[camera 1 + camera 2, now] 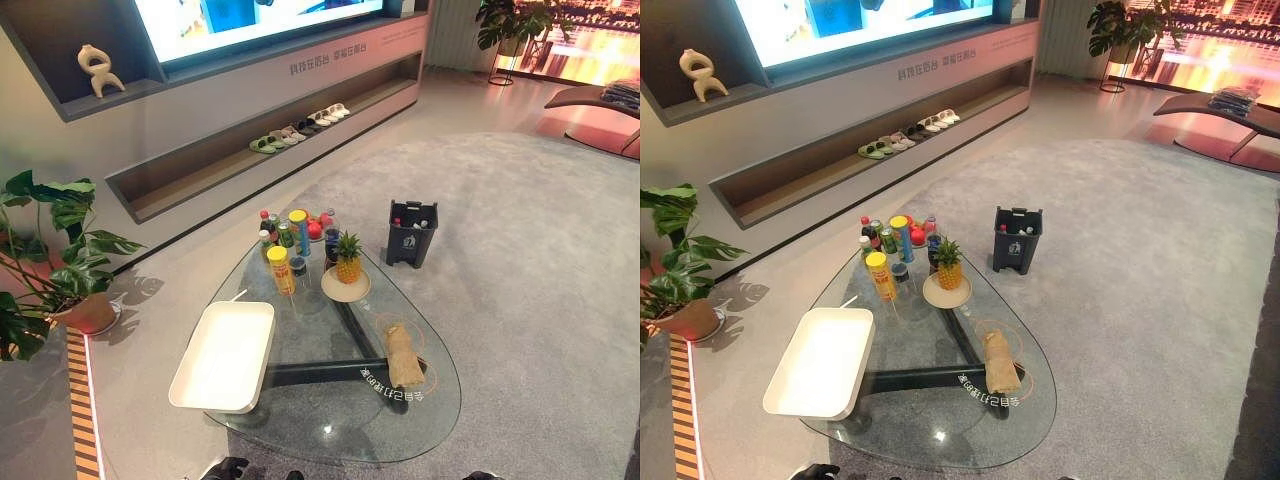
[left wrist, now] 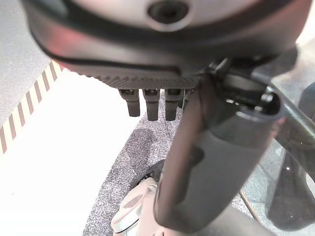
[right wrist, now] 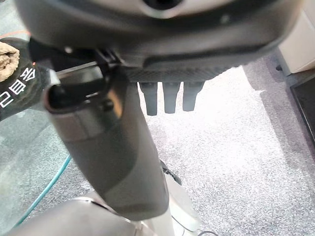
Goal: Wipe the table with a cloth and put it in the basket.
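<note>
**A:** Starting from your left, what's on the glass table [image 1: 330, 430]?

**B:** The white tray [image 1: 225, 355], then bottles [image 1: 285, 245], the pineapple [image 1: 348, 258], and the rolled brown cloth [image 1: 403, 355] lying untouched near the right edge. The dark basket [image 1: 411, 232] stands on the carpet beyond.

**A:** Your hands?

**B:** The left hand [image 2: 152, 103] and right hand [image 3: 170, 98] hang with fingers relaxed and straight, holding nothing. I'd reach with your right, pinching the cloth mid-roll.
</note>
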{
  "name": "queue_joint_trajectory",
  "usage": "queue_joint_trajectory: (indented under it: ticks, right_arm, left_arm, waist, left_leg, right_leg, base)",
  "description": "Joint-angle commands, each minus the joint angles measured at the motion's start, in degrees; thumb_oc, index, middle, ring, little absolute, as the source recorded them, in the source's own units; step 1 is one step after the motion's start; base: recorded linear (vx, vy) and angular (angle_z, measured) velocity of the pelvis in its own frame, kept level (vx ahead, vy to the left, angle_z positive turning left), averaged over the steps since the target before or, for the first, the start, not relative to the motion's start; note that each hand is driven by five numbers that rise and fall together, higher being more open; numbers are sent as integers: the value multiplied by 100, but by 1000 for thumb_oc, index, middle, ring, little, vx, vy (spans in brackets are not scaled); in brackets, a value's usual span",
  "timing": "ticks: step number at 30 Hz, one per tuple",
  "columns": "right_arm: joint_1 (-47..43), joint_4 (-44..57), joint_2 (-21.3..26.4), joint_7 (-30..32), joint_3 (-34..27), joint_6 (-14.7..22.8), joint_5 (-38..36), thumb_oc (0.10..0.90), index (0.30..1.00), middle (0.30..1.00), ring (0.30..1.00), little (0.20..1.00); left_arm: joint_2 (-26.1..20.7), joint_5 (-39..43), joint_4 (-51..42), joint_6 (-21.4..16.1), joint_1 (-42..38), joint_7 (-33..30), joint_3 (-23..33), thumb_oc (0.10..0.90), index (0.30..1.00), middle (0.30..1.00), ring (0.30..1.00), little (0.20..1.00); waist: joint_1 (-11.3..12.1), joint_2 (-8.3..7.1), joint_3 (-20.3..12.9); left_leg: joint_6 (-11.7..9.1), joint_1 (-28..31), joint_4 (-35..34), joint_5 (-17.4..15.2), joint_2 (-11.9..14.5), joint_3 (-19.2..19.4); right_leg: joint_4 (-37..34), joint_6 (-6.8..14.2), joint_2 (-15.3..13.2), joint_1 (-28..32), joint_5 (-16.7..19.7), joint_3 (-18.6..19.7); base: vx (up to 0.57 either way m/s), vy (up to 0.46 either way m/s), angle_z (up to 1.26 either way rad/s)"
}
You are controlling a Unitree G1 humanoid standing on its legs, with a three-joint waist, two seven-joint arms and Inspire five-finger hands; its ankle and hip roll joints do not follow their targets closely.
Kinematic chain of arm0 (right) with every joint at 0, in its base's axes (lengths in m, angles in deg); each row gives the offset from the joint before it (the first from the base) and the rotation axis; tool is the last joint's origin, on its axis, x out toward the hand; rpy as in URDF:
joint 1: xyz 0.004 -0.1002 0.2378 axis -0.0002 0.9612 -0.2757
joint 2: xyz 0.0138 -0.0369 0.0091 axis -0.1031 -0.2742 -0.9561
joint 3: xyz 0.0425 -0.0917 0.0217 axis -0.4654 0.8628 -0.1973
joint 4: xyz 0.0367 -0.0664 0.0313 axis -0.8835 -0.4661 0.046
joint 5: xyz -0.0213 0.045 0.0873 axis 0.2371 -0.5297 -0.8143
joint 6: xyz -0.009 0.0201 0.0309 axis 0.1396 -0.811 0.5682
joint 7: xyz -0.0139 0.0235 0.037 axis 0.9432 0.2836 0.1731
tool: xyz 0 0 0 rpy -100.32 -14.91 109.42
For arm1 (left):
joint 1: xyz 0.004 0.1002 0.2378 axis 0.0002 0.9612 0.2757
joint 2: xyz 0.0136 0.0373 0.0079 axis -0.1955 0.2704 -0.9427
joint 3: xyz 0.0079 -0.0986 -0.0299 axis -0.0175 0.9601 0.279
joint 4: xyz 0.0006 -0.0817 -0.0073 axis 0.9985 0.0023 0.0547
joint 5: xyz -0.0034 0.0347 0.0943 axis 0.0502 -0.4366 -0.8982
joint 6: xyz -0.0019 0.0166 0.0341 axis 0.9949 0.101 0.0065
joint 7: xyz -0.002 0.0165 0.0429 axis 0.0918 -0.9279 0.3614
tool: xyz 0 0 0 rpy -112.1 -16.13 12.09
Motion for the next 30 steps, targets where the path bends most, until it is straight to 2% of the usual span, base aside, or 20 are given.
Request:
queue_joint_trajectory:
  ticks: [1, 9, 17, 21, 22, 26, 30]
  right_arm:
    - [-444, -444, 93, 317, -165, -298, 229, 800, 900, 900, 900, 900]
    - [-402, -576, 299, 244, -423, -669, 322, 800, 900, 900, 900, 900]
    - [-310, -682, 489, 221, -491, -718, 625, 800, 900, 900, 900, 900]
    - [-575, -478, 606, 466, -246, -839, 848, 800, 900, 900, 900, 900]
    - [-775, -420, 630, 539, -143, -913, 844, 800, 900, 900, 900, 900]
    - [-1307, -309, 683, 715, 105, -1149, 574, 800, 900, 900, 900, 900]
    - [-1570, -314, 787, 818, 177, -1278, 316, 800, 900, 900, 900, 900]
  left_arm:
    - [-2, 46, 357, -88, -642, -207, 153, 800, 900, 900, 900, 900]
    - [-143, 240, 347, -59, -561, -344, 379, 800, 900, 900, 900, 900]
    - [-346, 504, 354, -98, -514, -461, 690, 800, 900, 900, 900, 900]
    - [-422, 1108, 169, -189, -825, -590, 642, 800, 900, 900, 900, 900]
    - [-460, 1211, 116, -226, -1053, -692, 593, 800, 900, 900, 900, 900]
    - [-760, 1547, 49, -266, -1810, -804, 394, 800, 900, 900, 900, 900]
    - [-958, 1853, -45, -396, -2301, -892, 277, 800, 900, 900, 900, 900]
  waist:
    - [172, -157, 275]
    - [203, -162, 293]
    - [235, -182, 369]
    - [260, -160, 835]
    - [262, -137, 1070]
    - [237, -63, 1649]
    - [202, -3, 1964]
  left_leg:
    - [41, 424, 31, -743, -183, 302]
    - [35, 449, 31, -744, -189, 269]
    - [25, 317, 31, -650, -208, 206]
    - [68, -106, 31, -497, -214, 175]
    - [106, -347, 31, -406, -224, 134]
    - [191, -979, 43, -148, -270, -44]
    - [189, -1574, 297, -46, -341, -136]
  right_leg:
    - [23, 3, -36, -260, 202, -144]
    - [23, -2, -14, -222, 194, -122]
    - [23, 33, 6, -341, 287, -40]
    - [76, -10, 12, -820, 439, 14]
    - [261, -54, 31, -1139, 431, 66]
    - [866, -176, 146, -2008, 332, 197]
    - [1254, -201, 151, -2575, 241, 201]
  base:
    - [0, 0, 0]
    - [17, 1, 0]
    - [57, 23, 0]
    - [-143, 32, -2]
    - [-368, 16, -4]
    - [-306, -32, 3]
    - [-191, -56, 8]
